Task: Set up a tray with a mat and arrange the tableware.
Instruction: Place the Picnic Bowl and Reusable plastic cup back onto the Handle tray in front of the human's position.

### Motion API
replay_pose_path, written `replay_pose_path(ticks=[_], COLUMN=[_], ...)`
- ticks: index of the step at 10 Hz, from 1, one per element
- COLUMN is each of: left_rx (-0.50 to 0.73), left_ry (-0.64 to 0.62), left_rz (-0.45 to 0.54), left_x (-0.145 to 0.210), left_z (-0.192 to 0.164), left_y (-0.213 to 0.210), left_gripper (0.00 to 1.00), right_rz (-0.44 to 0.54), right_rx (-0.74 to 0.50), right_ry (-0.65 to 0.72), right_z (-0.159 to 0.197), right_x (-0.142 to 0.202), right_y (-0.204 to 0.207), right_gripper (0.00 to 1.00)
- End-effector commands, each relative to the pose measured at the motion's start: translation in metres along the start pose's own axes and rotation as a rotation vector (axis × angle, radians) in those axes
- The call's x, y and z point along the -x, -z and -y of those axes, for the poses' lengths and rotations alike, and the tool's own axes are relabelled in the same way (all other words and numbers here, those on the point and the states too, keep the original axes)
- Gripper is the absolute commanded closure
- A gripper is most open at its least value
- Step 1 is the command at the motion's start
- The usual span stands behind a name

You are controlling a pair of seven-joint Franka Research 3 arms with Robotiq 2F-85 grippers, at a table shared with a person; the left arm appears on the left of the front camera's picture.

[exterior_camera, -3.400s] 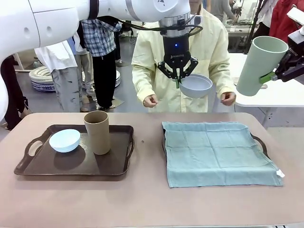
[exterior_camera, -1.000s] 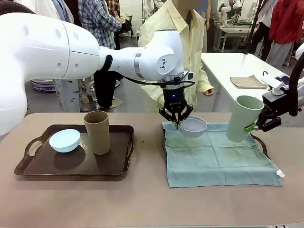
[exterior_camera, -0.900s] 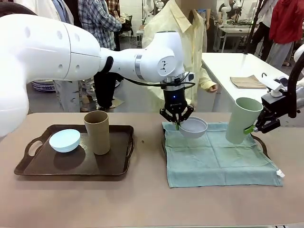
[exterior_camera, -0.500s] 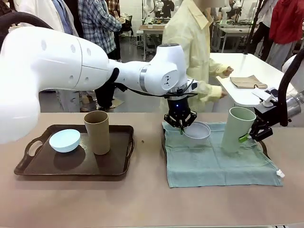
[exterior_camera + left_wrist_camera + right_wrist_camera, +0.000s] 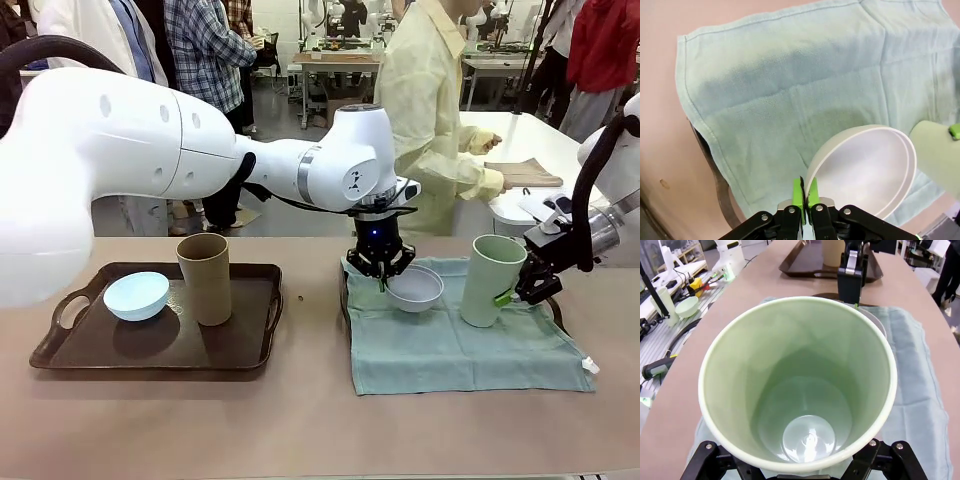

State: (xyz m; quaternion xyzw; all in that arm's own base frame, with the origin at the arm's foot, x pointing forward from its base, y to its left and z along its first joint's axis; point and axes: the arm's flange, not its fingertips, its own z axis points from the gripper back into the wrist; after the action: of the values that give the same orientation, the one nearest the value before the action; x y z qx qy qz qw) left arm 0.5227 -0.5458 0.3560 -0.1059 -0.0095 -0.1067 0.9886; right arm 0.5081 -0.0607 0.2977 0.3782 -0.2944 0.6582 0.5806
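Table edges: the tan-pink table (image 5: 310, 420) had a wide bare strip along the near edge and a bare gap between the two trays.
Surface, left: a dark brown handled tray (image 5: 250, 355) carried a tall tan-brown handleless cup (image 5: 204, 279) standing upright, and just left of it a small pale blue bowl (image 5: 136, 296).
Surface, right: a blue-green cloth mat (image 5: 450, 350) lay over a second dark tray (image 5: 720, 200); only that tray's rim and handle showed. The mat's near half was bare.
Room: a person in a pale yellow coat (image 5: 440, 120) stood at the far side, turned toward a white side table. Others stood farther back.
Right gripper (image 5: 515, 292): fingers spread wide and clamped around the tall pale green cup (image 5: 490, 280), held nearly upright over the mat's far right part. Whether its base touched the cloth was unclear.
Left gripper (image 5: 804, 192): green pads pinched together on the rim of the greyish white bowl (image 5: 865, 172), which was tilted low over the mat, just beside the green cup.
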Motion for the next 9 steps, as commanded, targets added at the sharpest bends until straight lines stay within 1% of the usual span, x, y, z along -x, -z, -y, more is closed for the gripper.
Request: replay_pose_path(ticks=[1, 3, 4, 5, 6, 7, 9], left_rx=[-0.017, -0.031, -0.041, -0.047, -0.055, -0.062, -0.072], left_ry=[0.011, 0.001, -0.002, -0.006, -0.012, -0.018, -0.024], left_rz=[-0.007, -0.013, -0.017, -0.027, -0.034, -0.04, -0.048], left_x=[0.001, 0.001, -0.001, -0.002, -0.002, -0.001, 0.002], left_z=[0.002, 0.003, 0.003, 0.004, 0.004, 0.003, 0.001], left_y=[0.001, 0.002, 0.004, 0.006, 0.006, 0.006, -0.001], left_gripper=[0.96, 0.96, 0.92, 0.36, 0.32, 0.0, 0.0], right_rz=[-0.005, -0.008, -0.012, -0.012, -0.016, -0.036, -0.131], right_rx=[0.006, 0.007, 0.01, 0.012, 0.015, 0.024, 0.024], right_ry=[-0.014, -0.011, -0.01, -0.007, -0.007, 0.002, 0.046], right_z=[0.009, 0.009, 0.01, 0.01, 0.009, 0.007, -0.001], right_x=[0.009, 0.011, 0.012, 0.011, 0.01, 0.009, 0.004], right_y=[0.005, 0.005, 0.004, 0.003, 0.0, -0.003, -0.012], right_gripper=[0.16, 0.16, 0.16, 0.0, 0.0, 0.0, 0.0])
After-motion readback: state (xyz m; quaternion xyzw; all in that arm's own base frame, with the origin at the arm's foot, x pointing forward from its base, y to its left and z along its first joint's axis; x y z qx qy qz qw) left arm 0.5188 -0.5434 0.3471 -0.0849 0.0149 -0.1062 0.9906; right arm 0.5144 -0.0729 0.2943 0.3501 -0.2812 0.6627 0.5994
